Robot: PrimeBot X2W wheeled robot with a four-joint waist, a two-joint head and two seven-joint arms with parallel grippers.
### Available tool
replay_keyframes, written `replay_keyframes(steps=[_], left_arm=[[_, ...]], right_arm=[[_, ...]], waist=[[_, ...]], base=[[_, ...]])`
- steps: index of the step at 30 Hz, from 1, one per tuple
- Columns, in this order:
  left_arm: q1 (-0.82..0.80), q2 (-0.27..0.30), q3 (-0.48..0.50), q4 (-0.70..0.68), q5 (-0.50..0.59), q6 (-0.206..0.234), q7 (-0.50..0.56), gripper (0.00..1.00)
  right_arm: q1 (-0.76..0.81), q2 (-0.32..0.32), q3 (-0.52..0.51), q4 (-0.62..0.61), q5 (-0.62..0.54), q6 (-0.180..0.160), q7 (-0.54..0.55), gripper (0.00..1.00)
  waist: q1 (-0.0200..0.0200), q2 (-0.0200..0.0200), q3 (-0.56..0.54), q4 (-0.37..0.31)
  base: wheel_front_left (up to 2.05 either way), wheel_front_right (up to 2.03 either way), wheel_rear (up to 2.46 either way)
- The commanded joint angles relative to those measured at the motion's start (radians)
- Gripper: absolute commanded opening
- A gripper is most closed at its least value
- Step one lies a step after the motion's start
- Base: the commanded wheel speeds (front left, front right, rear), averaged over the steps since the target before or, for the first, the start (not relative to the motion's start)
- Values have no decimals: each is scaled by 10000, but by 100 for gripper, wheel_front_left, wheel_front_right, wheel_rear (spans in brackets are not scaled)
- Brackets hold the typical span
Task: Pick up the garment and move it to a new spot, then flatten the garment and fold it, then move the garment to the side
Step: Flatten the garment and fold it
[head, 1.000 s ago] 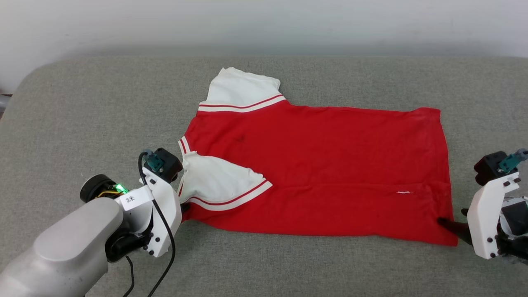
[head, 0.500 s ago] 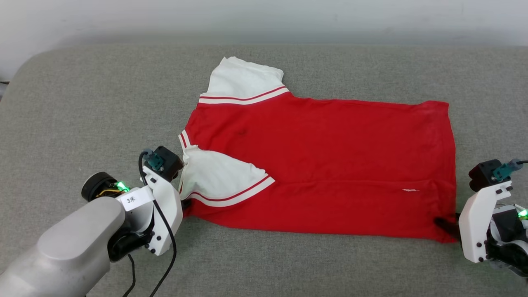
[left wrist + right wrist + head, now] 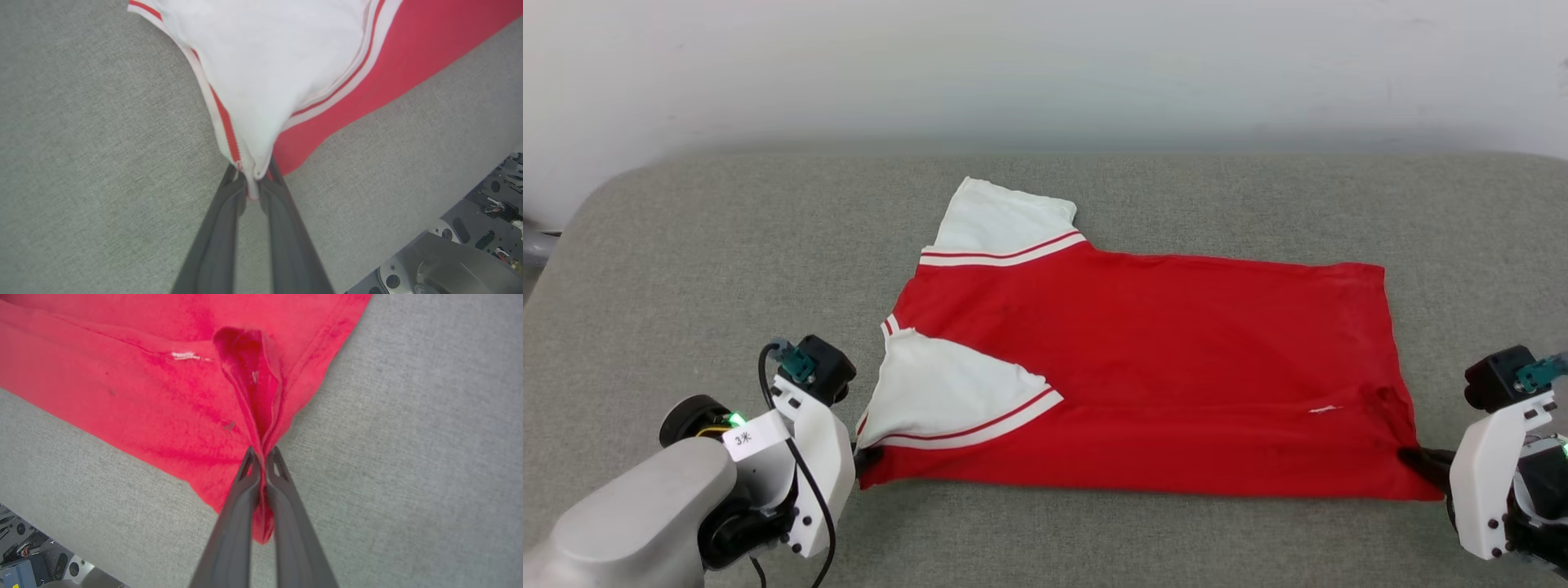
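My left gripper [image 3: 253, 184] and right gripper [image 3: 263, 456] each pinch a corner of the garment [image 3: 1176, 359], flattened near the front edge of the cushion [image 3: 686, 269]; folding and moving aside remain.

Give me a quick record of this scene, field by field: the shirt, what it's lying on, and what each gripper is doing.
garment: red T-shirt with white sleeves, spread flat, near sleeve folded onto the red body
surface: grey padded fabric
left gripper: shut on the garment's near corner at the sleeve end
right gripper: shut on the garment's near hem corner, cloth bunched there
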Motion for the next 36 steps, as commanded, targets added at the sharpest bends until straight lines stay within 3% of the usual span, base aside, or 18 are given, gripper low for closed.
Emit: replay_keyframes(steps=[1, 10, 22, 23, 24, 25, 26, 36], left_arm=[[281, 170, 29, -248, -130, 87, 70, 0], [937, 721, -39, -1352, -500, 528, 258, 0], [1119, 355, -124, -690, -564, 681, 132, 0], [1100, 330, -137, -571, -530, 663, 81, 0], [1089, 300, -133, -458, -496, 667, 27, 0], [1100, 283, -105, -361, -511, 680, -28, 37], [1100, 291, -90, -311, -499, 664, -73, 100], [820, 717, 526, -852, -418, 961, -1026, 100]], right_arm=[[273, -173, -79, -191, 98, -12, -66, 0], [979, -523, -413, -634, 166, -12, 187, 0], [688, 306, -527, 331, -285, -12, 225, 0], [681, 359, -472, 403, -390, -14, 106, 21], [693, 423, -459, 456, -417, -15, -50, 35], [704, 488, -482, 506, -410, -15, -212, 51], [703, 520, -516, 505, -430, -15, -423, 100], [934, 750, -1767, 100, -1305, -14, -3515, 100]], waist=[[0, -1, -92, 11], [0, -1, -144, -6], [0, -1, 448, -74], [0, -1, 471, -68], [0, -1, 481, -64], [0, -1, 473, -60], [0, -1, 449, -56], [0, -1, -98, -140]], base=[[0, 0, 0], [0, 0, 0], [0, 0, 0], [0, 0, 0], [0, 0, 0], [0, 0, 0], [0, 0, 0], [0, 0, 0]])
